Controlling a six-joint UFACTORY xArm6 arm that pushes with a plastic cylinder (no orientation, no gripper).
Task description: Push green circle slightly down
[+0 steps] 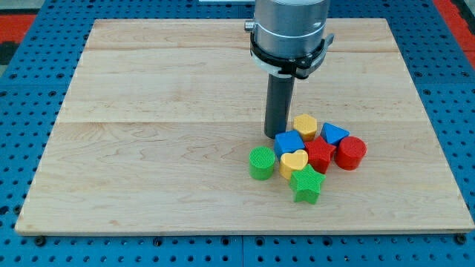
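The green circle [261, 162] is a short green cylinder at the left end of a cluster of blocks, right of the board's middle and toward the view's bottom. My tip [277, 135] rests on the board just above and a little right of the green circle, close to the blue cube [289, 142] and left of the yellow hexagon [305, 126]. There is a small gap between the tip and the green circle. The green circle sits beside the yellow heart [294, 163].
The cluster also holds a green star [306, 184], a red star [320, 154], a blue triangle [334, 134] and a red cylinder [350, 153]. The wooden board [148, 111] lies on a blue pegboard surface [22, 89].
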